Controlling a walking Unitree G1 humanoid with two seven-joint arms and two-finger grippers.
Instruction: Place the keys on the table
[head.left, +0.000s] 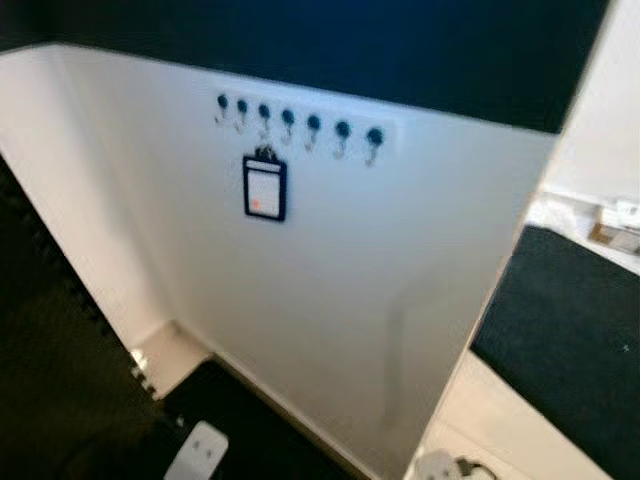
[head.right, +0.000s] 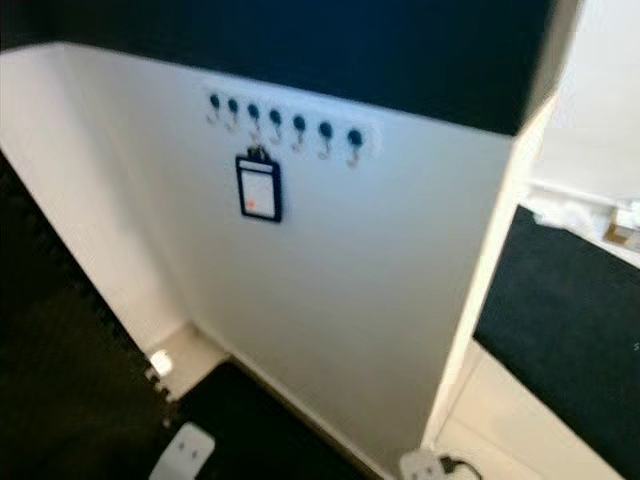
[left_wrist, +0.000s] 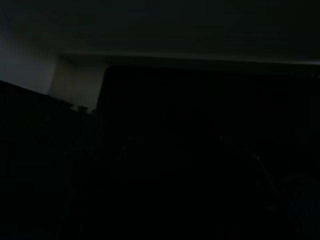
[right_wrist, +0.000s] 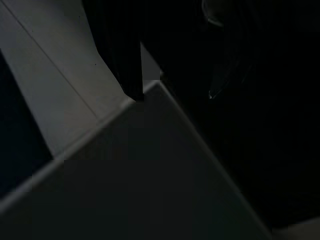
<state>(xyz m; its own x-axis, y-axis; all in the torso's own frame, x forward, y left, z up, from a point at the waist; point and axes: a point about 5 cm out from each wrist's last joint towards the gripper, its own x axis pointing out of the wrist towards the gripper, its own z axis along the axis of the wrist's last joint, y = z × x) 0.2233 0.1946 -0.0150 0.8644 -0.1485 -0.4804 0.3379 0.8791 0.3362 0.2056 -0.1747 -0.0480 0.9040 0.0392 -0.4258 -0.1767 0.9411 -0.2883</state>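
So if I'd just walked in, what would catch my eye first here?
Probably the row of dark-knobbed hooks high on the white wall, with a dark-framed tag hanging from one of them. Below, the wall meets a dark floor mat, and past the wall's edge on the right lies another dark mat.

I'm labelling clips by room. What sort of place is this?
Probably a home entryway or hallway: a row of key hooks on a white wall, a dark-framed tag hanging from one hook, and dark floor mats on pale flooring.
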